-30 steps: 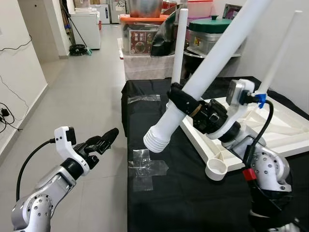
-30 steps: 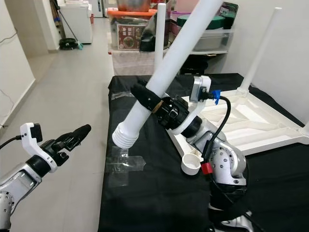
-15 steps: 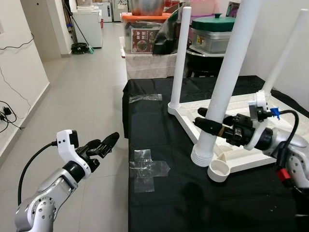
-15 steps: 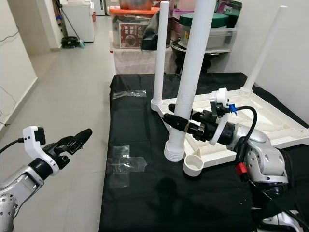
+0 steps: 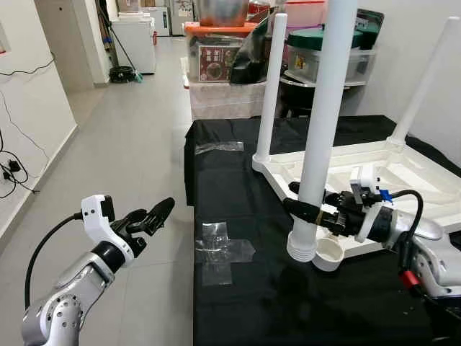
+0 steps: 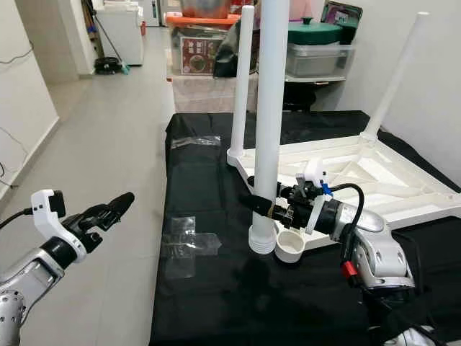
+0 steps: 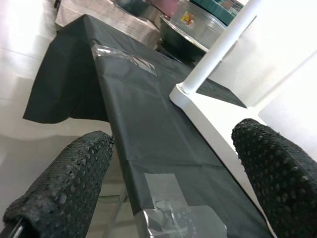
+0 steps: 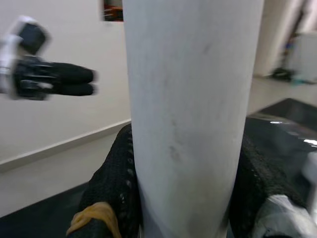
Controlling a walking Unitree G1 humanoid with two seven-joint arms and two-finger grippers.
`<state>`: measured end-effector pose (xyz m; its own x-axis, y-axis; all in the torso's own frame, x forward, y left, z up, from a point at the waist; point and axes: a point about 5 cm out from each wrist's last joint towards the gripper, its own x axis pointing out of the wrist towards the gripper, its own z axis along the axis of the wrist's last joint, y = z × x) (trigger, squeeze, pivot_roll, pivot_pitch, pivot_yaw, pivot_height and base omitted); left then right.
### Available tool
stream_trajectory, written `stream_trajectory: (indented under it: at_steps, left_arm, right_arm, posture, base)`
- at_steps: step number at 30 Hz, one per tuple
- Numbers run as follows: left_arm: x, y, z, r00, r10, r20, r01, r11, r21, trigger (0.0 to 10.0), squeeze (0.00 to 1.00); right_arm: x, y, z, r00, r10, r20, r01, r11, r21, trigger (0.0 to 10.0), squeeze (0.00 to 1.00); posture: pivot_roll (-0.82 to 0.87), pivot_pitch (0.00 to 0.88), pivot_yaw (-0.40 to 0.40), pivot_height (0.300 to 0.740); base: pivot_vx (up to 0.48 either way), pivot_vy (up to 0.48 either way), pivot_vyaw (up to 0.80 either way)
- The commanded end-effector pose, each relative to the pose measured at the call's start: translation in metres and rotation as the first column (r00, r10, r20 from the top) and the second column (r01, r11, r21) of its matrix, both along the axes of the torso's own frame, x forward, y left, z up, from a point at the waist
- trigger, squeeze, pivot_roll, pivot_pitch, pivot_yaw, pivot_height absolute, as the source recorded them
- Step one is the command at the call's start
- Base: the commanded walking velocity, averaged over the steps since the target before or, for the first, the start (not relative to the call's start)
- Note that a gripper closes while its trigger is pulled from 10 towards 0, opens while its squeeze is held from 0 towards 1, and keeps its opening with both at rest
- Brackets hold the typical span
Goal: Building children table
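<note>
Ahead and to the left, a wide run of grey tiled floor (image 5: 122, 137) leading down a corridor, open alongside the near edge of the work surface. To the right, a table draped in black cloth (image 5: 238, 194), its left edge dropping straight to the floor, with patches of clear tape (image 5: 220, 252) stuck near that edge and another strip (image 5: 215, 147) farther back. On the cloth, a white children's table top (image 6: 360, 180) lying upside down, underside ribs showing, two white legs already standing up from its far corners: one at the far-left corner (image 5: 271, 86), another at the far right (image 5: 423, 79). At the front corner, an empty round socket (image 5: 330, 254) right at the top's edge. Just beside that socket, a third white table leg (image 5: 322, 130) held upright, its ribbed threaded end (image 5: 302, 249) in the air well above the cloth, higher than the socket's rim rather than seated in it. Right gripper (image 5: 306, 210) clamped round this leg low down, black fingers (image 8: 116, 183) wrapping both sides of the tube. Left gripper (image 5: 149, 216) out over the floor, well apart from the table's edge, fingers (image 7: 64, 183) spread apart and holding nothing. Behind the table, stacked storage boxes and pots (image 5: 223, 50), close to the far edge.
</note>
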<state>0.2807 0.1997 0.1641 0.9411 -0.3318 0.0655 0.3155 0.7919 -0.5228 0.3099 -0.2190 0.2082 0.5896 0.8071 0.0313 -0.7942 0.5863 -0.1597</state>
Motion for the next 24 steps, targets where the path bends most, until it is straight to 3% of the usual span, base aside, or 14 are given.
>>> stream_trajectory:
  at_steps: [1,10,24]
  left_arm:
    - [0.000,0.005,-0.003,0.999,0.030,-0.013,-0.030,0.999,0.009,10.0,0.00]
    - [0.001,0.004,-0.005,0.999,0.039,-0.017,-0.039,0.999,0.002,10.0,0.00]
    - [0.003,0.003,-0.006,0.999,0.039,-0.021,-0.039,0.999,-0.002,10.0,0.00]
  right_arm:
    - [0.000,-0.007,-0.005,0.998,-0.064,0.010,0.064,0.998,0.007,0.0,0.00]
    - [-0.004,-0.031,-0.016,0.969,-0.247,0.018,0.246,0.968,0.046,0.0,0.00]
    - [-0.008,-0.038,-0.019,0.958,-0.285,0.038,0.283,0.958,0.044,0.0,0.00]
  posture:
    - [0.07,0.000,-0.026,0.740]
    - [0.06,0.000,-0.025,0.740]
    - [0.05,0.000,-0.020,0.740]
  base:
    - [0.000,0.000,0.00]
    - [0.000,0.000,0.00]
    - [0.000,0.000,0.00]
